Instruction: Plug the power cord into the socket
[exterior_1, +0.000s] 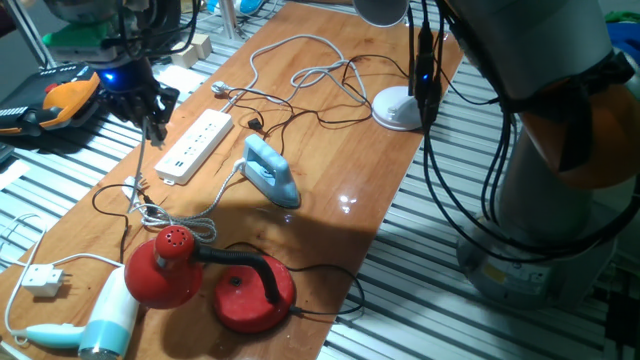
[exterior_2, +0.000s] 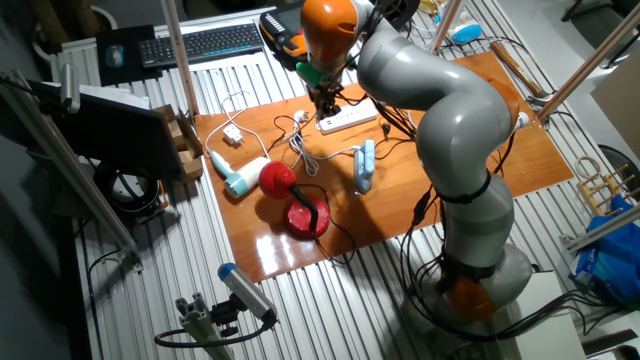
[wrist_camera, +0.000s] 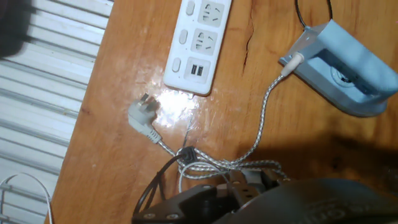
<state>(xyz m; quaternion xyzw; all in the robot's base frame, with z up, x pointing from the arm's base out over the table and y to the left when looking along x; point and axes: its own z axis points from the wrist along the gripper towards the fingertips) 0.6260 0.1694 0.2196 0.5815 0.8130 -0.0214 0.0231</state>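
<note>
Dark end effector (exterior_1: 152, 112) above the near end of the strip, grip state unclear

Long white glossy plastic power strip (exterior_1: 195, 145) lies flat on the wooden counter (exterior_1: 330, 230); thin black power cord (exterior_1: 300, 118) snakes beyond it, pale blue iron (exterior_1: 271, 171) beside

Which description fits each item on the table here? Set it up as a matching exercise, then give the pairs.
Items:
1. power strip
2. iron
3. desk lamp with round base
4. hair dryer

Descriptions:
A. red
B. light blue, beside the white strip
C. white and pale blue, at the table's near end
D. long, white, with a row of outlets

Pairs: 1-D, 2-B, 3-A, 4-C
</note>
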